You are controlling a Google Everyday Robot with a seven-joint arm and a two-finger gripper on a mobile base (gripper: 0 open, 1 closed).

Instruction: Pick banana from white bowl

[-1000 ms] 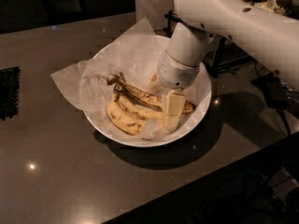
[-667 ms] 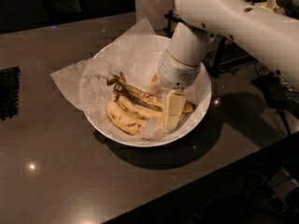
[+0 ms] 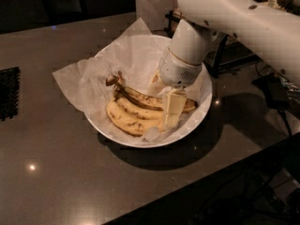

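Observation:
The white bowl sits on the dark countertop, lined with crinkled white paper. Three bananas lie in it. The banana is the slim, brown-mottled one at the back, with its dark stem end pointing left. Two plumper, yellower bananas lie in front of it. My gripper reaches down into the bowl from the upper right. It is at the right ends of the bananas and hides part of them. The white arm covers the bowl's far right side.
The dark countertop runs left and forward of the bowl. Its front edge cuts diagonally across the lower right. A black grille lies at the left edge. Dark furniture and cables sit beyond the counter on the right.

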